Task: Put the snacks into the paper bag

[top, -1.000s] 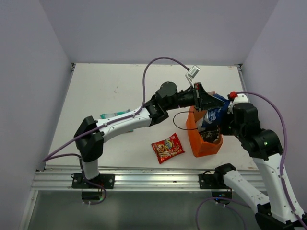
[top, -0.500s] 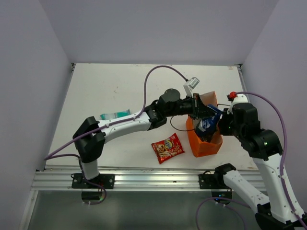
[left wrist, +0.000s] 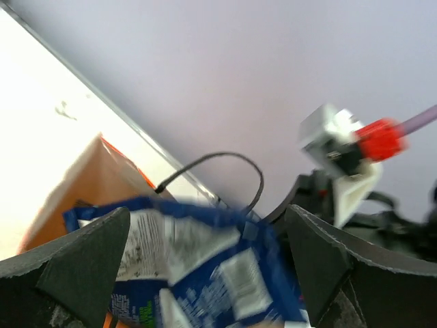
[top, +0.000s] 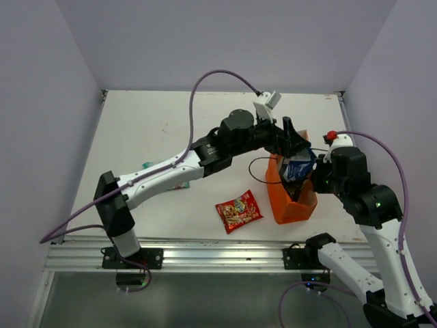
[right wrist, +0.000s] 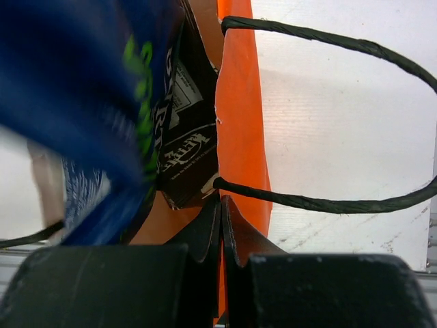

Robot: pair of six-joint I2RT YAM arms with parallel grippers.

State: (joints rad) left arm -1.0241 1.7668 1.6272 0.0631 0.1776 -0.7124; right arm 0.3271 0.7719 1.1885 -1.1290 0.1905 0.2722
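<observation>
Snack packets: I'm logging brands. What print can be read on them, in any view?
Red packet: logo too small to read.
Blue-white packet: fine print blurred.
Dark packet in the paper bag: white script, not legible.

Soft, even overhead light leaves faint shadows on the table (top: 136, 123). The blue-white packet (left wrist: 205, 266) is motion-blurred in the left wrist view and an unfocused smear in the right, beside the sharp paper bag (right wrist: 239, 137).
</observation>
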